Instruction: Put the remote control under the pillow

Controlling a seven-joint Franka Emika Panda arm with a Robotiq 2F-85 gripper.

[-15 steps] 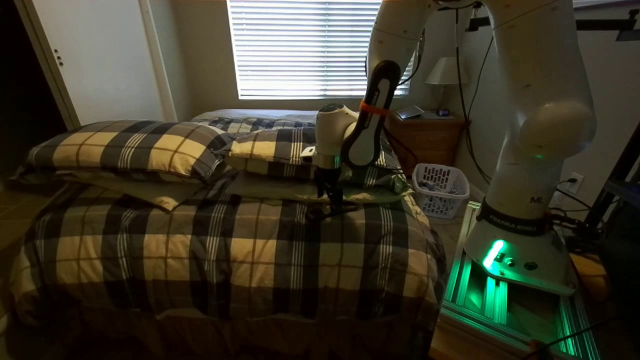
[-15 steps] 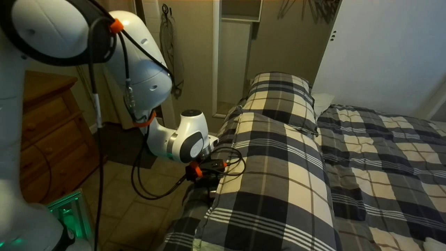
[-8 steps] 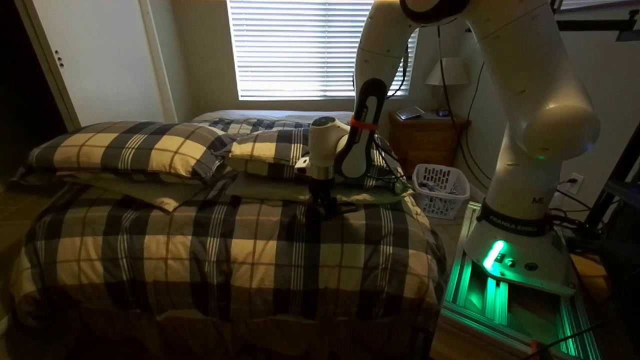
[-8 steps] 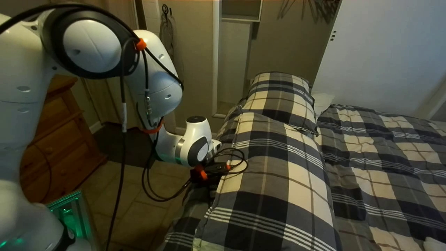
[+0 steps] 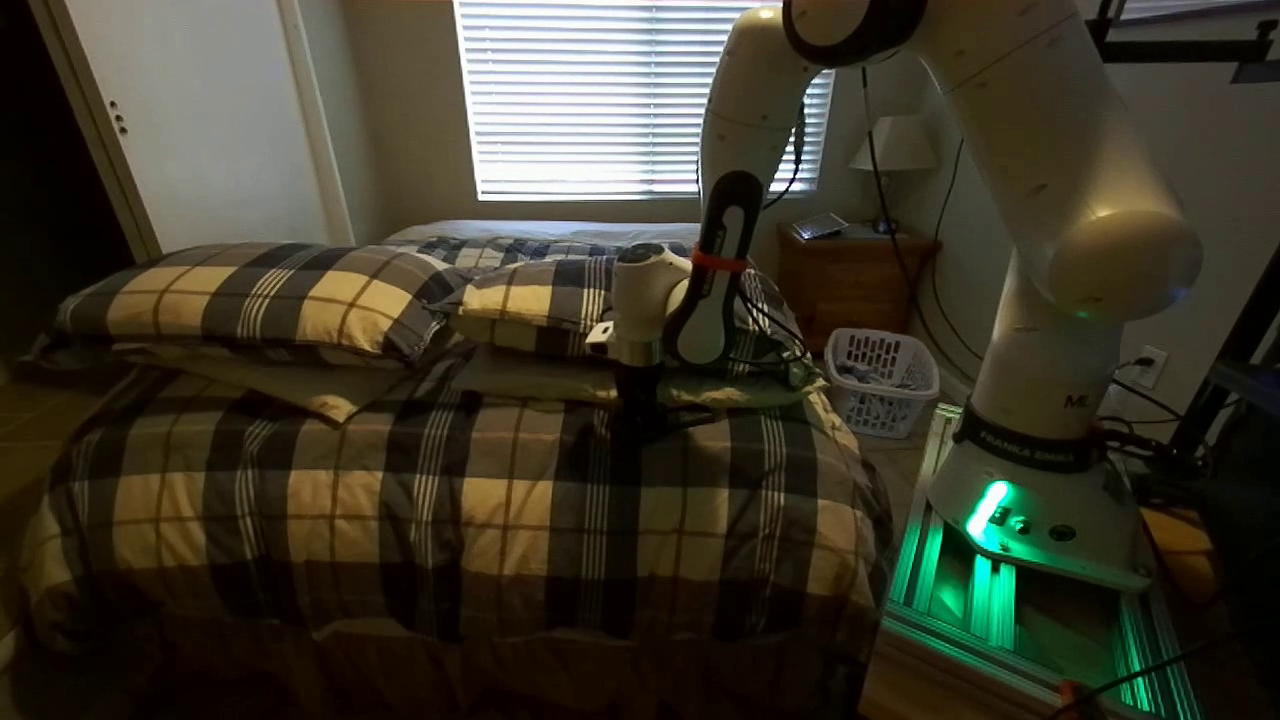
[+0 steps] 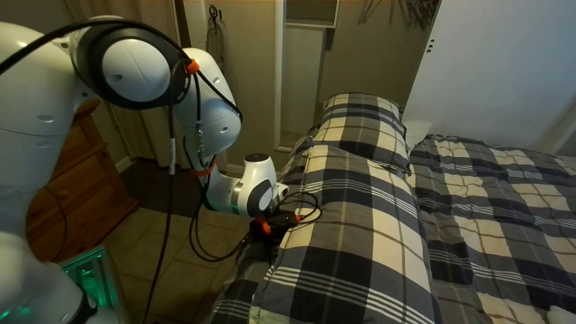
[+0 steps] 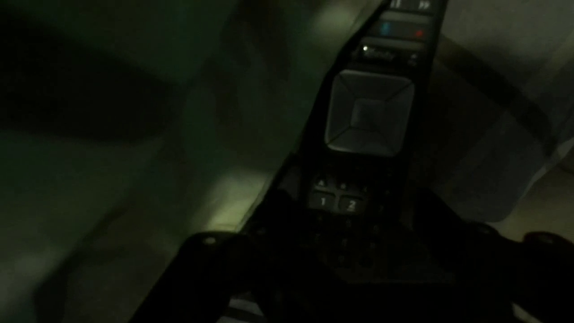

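Remote control (image 7: 370,116): keys up, between fingers (image 7: 215,260) of gripper (image 7: 356,193); wrist view too dark to tell whether they press it or merely straddle it. Position: on or just above bedcover (image 5: 500,510), just beside near plaid pillow (image 6: 355,234), not under it. Plumper pillow (image 5: 260,300) farther off. Done: reach to remote. Grasp unconfirmed. Left, by my judgement: secure hold, slide beneath pillow edge, release, withdraw.

Remote control (image 7: 370,114) between jaws, near pillow (image 6: 355,238), another pillow (image 6: 360,126) alongside, both pillows on bed (image 5: 550,530), basket (image 5: 892,411) beside bed
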